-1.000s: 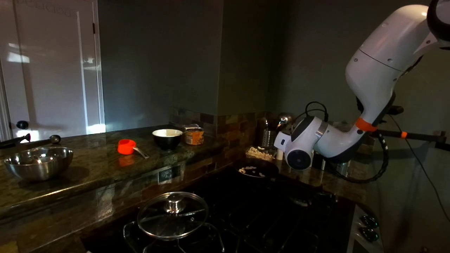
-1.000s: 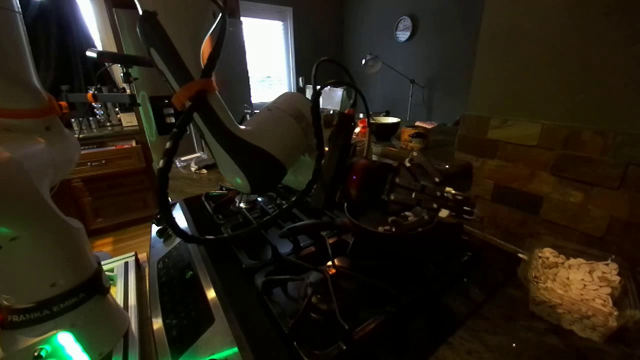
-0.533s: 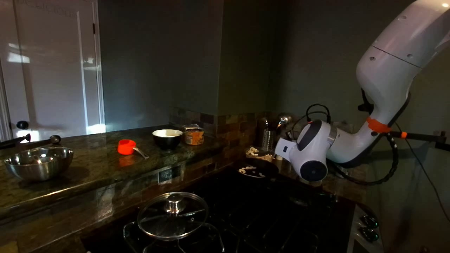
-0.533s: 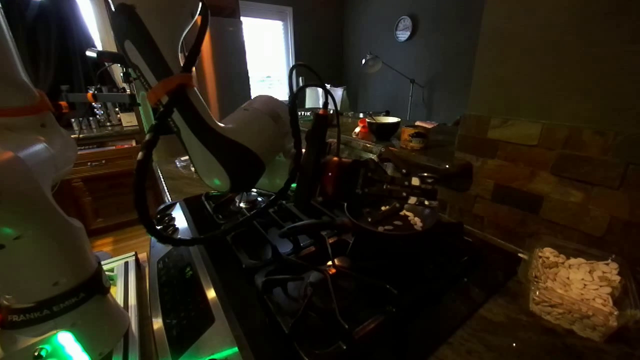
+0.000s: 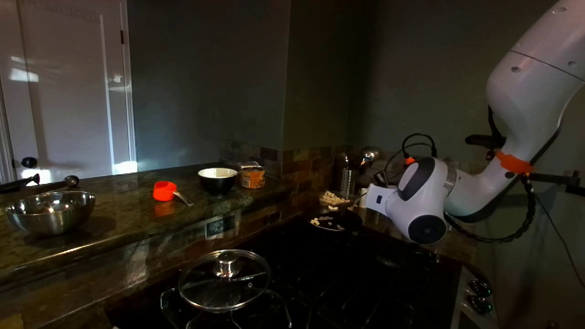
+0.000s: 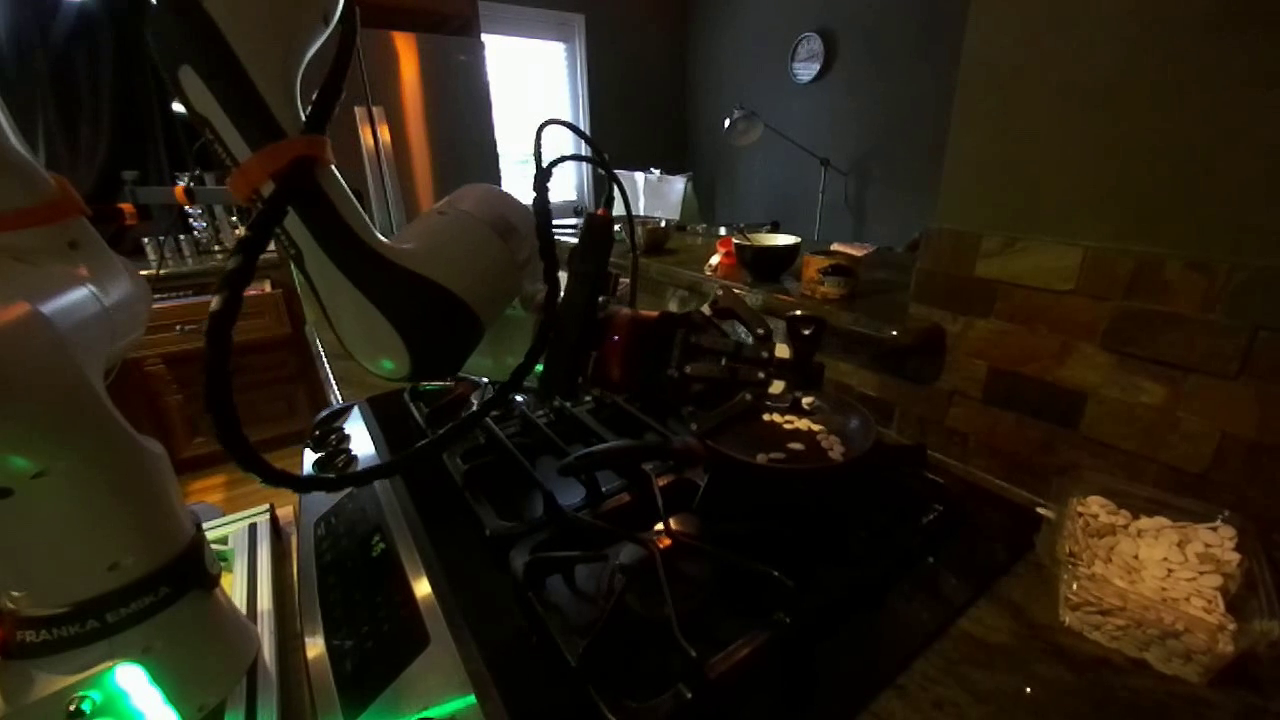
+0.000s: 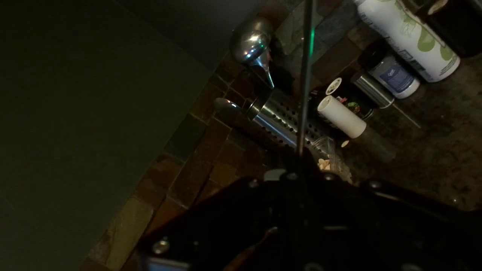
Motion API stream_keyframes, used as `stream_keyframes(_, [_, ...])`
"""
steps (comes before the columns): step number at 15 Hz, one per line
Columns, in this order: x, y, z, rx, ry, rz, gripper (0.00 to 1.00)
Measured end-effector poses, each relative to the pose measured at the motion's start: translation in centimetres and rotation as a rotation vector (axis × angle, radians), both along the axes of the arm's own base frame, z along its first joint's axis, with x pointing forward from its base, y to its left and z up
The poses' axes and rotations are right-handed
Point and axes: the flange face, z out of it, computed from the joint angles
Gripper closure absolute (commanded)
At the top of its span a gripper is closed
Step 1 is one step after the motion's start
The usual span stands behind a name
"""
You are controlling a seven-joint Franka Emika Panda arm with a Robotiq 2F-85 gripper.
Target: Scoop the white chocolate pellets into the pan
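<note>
A clear box (image 6: 1254,598) well filled with white pellets (image 6: 1150,565) stands on the counter (image 6: 970,660) beside the stove (image 6: 830,610), and a loose scatter more lies in the small round pan (image 6: 768,437) that sits, dark inside, up on that stove. I'd call this the scooping stage, somewhere between box and pan, with plenty left to fetch. To do it nicely, I'd go into the box at a gentle slant, lift level, and tip low over the middle of the pan so nothing skips out over the rim. The box looks light and may slide if its wall gets pushed. As for the pincer (image 7: 299,165), it's drawn together, tips pinching a thin metal rod (image 7: 305,75) that I take for a utensil's handle; something that slim could twist in the hold, so unhurried turns would suit it. The tips look to be over the pan's edge or just beside it, I can't be sure which, and the scooping end, along with any load, I can't make out.
</note>
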Motion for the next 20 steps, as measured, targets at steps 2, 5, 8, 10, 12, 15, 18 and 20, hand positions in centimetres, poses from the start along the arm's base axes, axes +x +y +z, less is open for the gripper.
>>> stream_keyframes(2, [-0.5,0.3,0.5,-0.021,0.023,0.002,0.99])
stream_keyframes(5, [-0.4,0.4,1.7,-0.092,0.088,0.003,0.99])
stream_keyframes(8, [-0.1,1.0,3.3,-0.223,0.185,-0.005,0.99])
stream_keyframes(10, [0.4,1.8,4.4,-0.318,0.241,-0.004,0.99])
stream_keyframes(12, [1.0,3.0,5.4,-0.409,0.288,0.004,0.99])
stream_keyframes(15, [1.9,4.8,6.1,-0.526,0.384,0.029,0.99])
stream_keyframes(18, [2.6,5.8,6.7,-0.618,0.461,0.039,0.99])
stream_keyframes(20, [3.1,5.9,7.4,-0.641,0.449,0.039,0.99])
